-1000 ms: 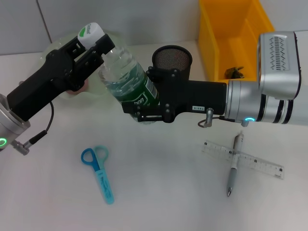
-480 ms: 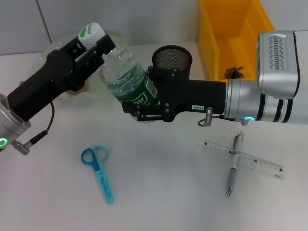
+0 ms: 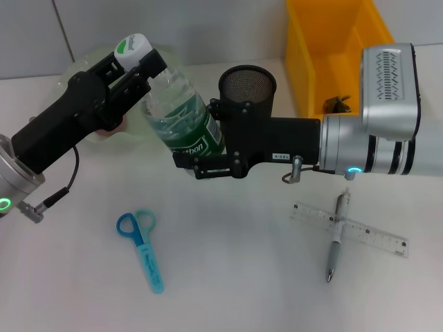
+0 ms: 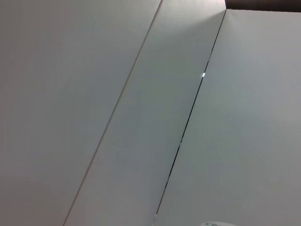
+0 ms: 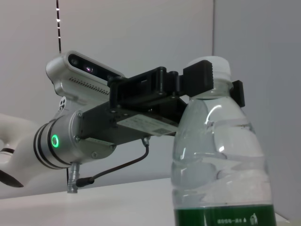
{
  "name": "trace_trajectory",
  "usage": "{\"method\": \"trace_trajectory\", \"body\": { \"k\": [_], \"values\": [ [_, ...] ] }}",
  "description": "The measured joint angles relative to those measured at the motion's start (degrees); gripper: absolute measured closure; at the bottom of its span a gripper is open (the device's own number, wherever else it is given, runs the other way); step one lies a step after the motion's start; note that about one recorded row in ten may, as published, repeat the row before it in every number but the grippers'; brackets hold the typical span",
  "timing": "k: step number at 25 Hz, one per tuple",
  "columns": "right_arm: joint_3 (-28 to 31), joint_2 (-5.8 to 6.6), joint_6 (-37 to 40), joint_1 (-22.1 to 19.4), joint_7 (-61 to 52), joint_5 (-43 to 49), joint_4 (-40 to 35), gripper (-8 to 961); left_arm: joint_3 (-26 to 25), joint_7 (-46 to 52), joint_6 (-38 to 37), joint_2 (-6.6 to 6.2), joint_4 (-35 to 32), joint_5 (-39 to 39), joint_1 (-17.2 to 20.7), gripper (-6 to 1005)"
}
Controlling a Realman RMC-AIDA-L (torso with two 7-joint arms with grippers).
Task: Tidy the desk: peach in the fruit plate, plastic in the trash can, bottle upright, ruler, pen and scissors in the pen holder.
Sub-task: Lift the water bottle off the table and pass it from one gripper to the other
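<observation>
The clear water bottle (image 3: 178, 114) with a green label and white cap is held tilted above the table between both arms. My left gripper (image 3: 137, 61) is shut on its neck just under the cap. My right gripper (image 3: 202, 158) is shut on its lower body. The right wrist view shows the bottle (image 5: 218, 160) close up, with the left gripper (image 5: 212, 79) clamped at the cap. Blue scissors (image 3: 142, 249) lie front left. A clear ruler (image 3: 374, 236) and a grey pen (image 3: 336, 238) lie crossed front right. The black mesh pen holder (image 3: 247, 84) stands behind my right gripper.
A yellow bin (image 3: 332, 48) at the back right holds a dark scrap (image 3: 337, 104). A pale green plate (image 3: 79, 69) sits at the back left, with a pinkish peach (image 3: 114, 128) partly hidden by my left arm. The left wrist view shows only wall panels.
Both grippers and the bottle have stayed almost in place. The scissors, ruler and pen have not moved.
</observation>
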State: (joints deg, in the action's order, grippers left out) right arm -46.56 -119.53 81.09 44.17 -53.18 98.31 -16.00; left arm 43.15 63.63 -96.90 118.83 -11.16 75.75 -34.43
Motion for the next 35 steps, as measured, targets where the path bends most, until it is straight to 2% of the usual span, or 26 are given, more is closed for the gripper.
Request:
{"method": "trace_trajectory", "body": {
  "k": [35],
  "values": [
    [-0.83, 0.0, -1.25, 0.17, -0.52, 0.39, -0.17, 131, 0.0, 0.18, 0.31, -0.17, -0.03, 0.46, -0.1, 536]
  ]
}}
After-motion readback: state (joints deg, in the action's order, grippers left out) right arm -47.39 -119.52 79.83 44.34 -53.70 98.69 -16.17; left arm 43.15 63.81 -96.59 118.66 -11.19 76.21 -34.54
